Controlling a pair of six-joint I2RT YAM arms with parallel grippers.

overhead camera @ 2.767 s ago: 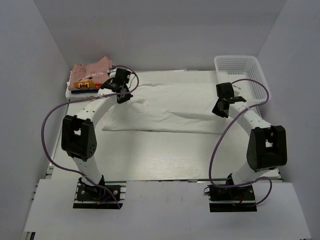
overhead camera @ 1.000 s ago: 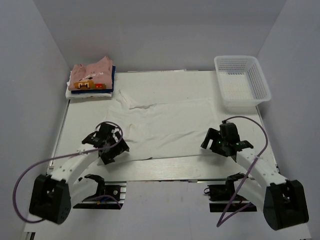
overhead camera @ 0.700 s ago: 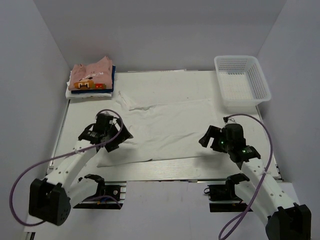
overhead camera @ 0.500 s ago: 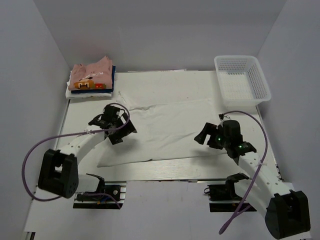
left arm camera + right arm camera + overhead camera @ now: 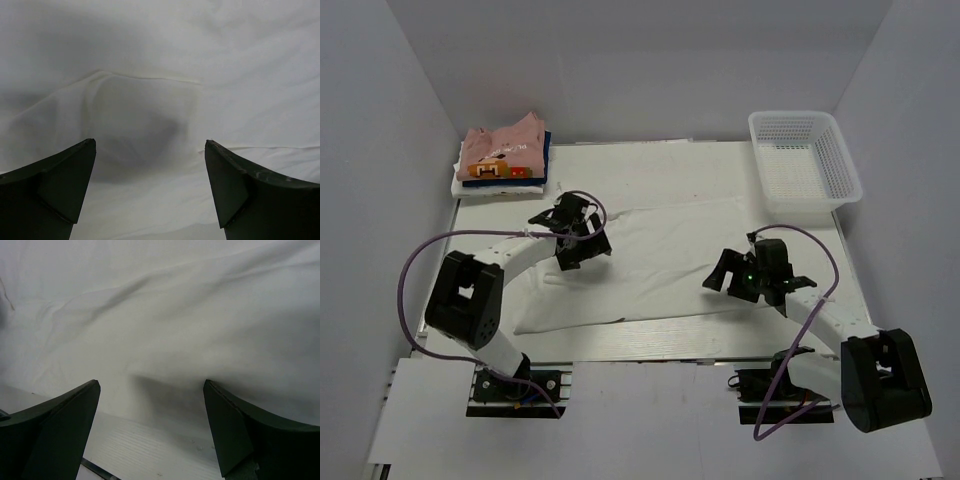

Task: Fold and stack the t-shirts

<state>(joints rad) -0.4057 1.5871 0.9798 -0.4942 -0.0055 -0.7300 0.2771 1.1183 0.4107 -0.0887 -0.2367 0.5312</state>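
The large white t-shirt (image 5: 655,265) lies spread across the middle of the table, creased, with its lower edge near the front. My left gripper (image 5: 588,248) hovers open over the shirt's left part; in the left wrist view only white cloth (image 5: 150,75) with a raised fold shows between the left gripper's (image 5: 149,144) dark fingers (image 5: 60,185). My right gripper (image 5: 720,275) is open above the shirt's right lower edge. In the right wrist view, cloth (image 5: 175,315) and bare table (image 5: 135,445) lie under the right gripper (image 5: 150,384). A stack of folded t-shirts (image 5: 502,158), pink on top, rests at the far left.
A white mesh basket (image 5: 805,160) stands at the far right corner. White walls enclose the table on three sides. The metal front edge (image 5: 650,350) of the table runs just below the shirt.
Both grippers opened and lowered toward the shirt's near edge. The left moved away and rightward over the shirt's left part; the right shifted slightly left. The shirt moved toward the table's front edge.
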